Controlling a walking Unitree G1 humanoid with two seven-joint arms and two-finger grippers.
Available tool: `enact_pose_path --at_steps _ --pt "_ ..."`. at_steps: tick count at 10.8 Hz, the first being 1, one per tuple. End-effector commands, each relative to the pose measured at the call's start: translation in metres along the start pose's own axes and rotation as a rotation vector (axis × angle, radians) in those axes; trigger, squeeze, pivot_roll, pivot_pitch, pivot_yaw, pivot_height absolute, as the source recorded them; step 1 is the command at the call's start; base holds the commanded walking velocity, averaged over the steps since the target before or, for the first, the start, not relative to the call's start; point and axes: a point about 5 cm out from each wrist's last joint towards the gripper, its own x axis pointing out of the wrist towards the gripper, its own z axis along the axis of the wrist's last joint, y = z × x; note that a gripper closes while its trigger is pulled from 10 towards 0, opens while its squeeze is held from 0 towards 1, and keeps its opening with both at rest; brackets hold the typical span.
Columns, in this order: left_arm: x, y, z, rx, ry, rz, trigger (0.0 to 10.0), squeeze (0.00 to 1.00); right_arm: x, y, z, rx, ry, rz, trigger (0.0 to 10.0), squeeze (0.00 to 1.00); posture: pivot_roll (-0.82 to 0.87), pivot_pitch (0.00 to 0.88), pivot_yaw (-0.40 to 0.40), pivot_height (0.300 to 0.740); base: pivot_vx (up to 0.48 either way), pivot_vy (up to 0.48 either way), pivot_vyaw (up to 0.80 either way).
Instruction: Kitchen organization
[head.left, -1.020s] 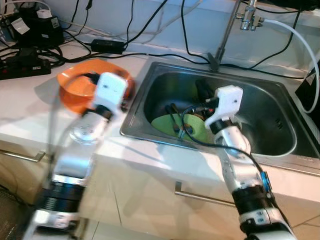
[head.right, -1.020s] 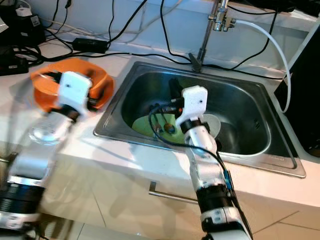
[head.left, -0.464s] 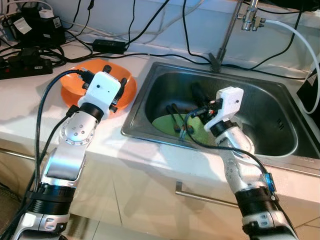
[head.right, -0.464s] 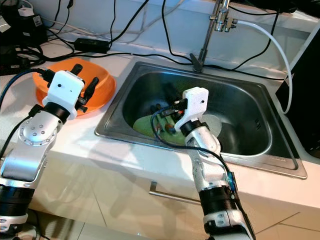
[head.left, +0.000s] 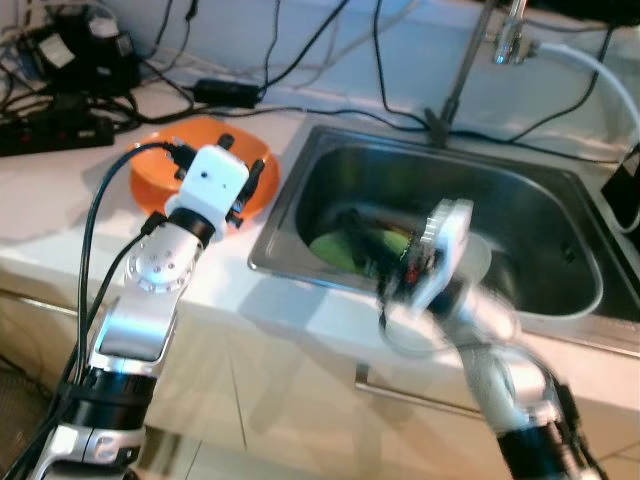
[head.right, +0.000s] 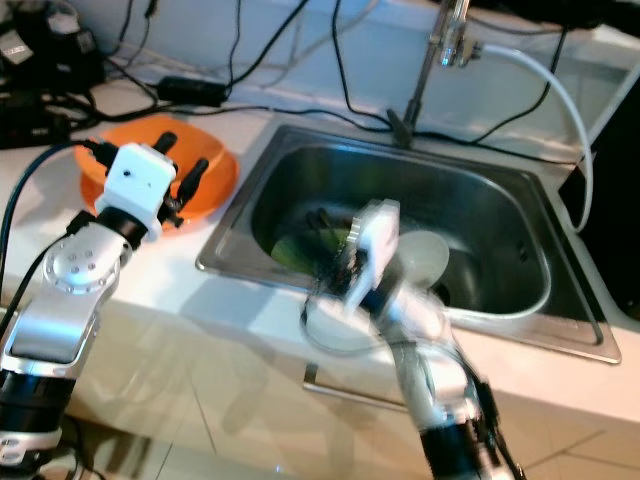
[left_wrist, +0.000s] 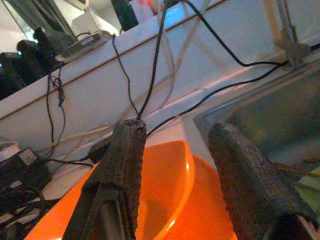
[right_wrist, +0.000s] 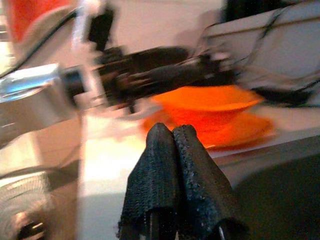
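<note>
An orange bowl (head.left: 165, 178) sits on an orange plate (left_wrist: 212, 202) on the white counter, left of the sink (head.left: 545, 215). My left gripper (head.left: 243, 160) hovers over the bowl's right rim, open and empty, its fingers (left_wrist: 127, 165) spread wide. A green plate (head.left: 345, 245) with dark utensils on it lies in the sink, beside a pale round dish (head.right: 425, 255). My right gripper (right_wrist: 172, 132) is blurred in motion at the sink's front edge. It points left toward the orange bowl (right_wrist: 207, 107), its fingers shut together on nothing.
A faucet (head.left: 465, 60) with a white hose (head.left: 600, 75) stands behind the sink. Black cables, an adapter (head.left: 225, 92) and a power strip (head.left: 50, 130) lie along the back of the counter. A drawer handle (head.left: 400, 392) runs below the counter edge.
My right gripper has pulled back from over the green plate to the sink's front edge and swung left. The left gripper reached the orange bowl and has stayed there.
</note>
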Motion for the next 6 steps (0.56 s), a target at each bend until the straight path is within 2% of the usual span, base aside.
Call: enact_pose_path --at_steps 1,3,6 --pt "0.001 -0.004 0.001 -0.006 -0.007 -0.023 10.0 0.00 -0.004 0.009 0.005 0.011 0.010 0.104 10.0 0.00 0.23 0.017 -0.064 0.740 0.000 0.000 0.00" --pt "0.001 -0.005 0.001 -0.008 -0.005 -0.030 10.0 0.00 -0.011 0.007 -0.005 0.017 0.065 0.089 10.0 0.00 0.23 0.028 -0.068 0.740 0.000 0.000 0.00" --pt "0.002 -0.005 0.002 0.001 -0.003 -0.033 10.0 0.00 -0.011 0.001 -0.009 -0.011 0.115 0.058 10.0 0.00 0.23 0.034 -0.069 0.740 0.000 0.000 0.00"
